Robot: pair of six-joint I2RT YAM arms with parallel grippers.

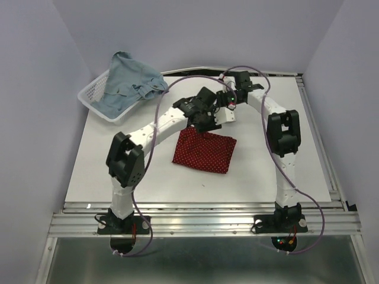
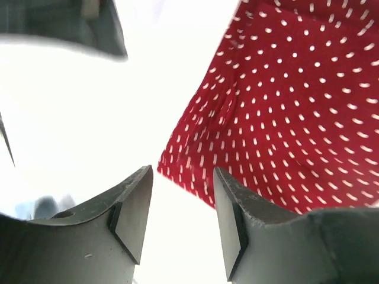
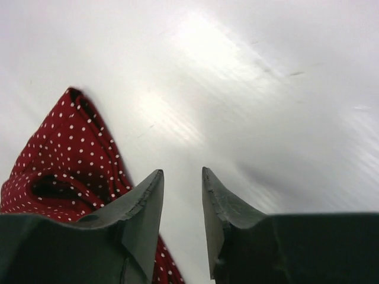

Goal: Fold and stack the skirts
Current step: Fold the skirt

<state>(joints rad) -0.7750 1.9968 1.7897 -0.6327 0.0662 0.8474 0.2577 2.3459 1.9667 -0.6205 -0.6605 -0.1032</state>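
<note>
Top view: the red dotted skirt (image 1: 204, 151) lay folded flat at mid-worktop (image 1: 106, 177), a fair base for a stack. The denim skirt (image 1: 127, 83) sat heaped and unfolded in the white basket (image 1: 87, 98) at the far left corner, and I judged it next in line. Both arms met over the red skirt's far edge.

Left wrist: the left jaws stood apart with nothing between them. The red skirt's corner (image 2: 284, 118) lay on the worktop just beyond them, not held.

Right wrist: the right jaws were parted narrowly and empty. Red cloth (image 3: 65, 165) lay to their left, bare worktop ahead. The fold looked finished, hence no grip.
</note>
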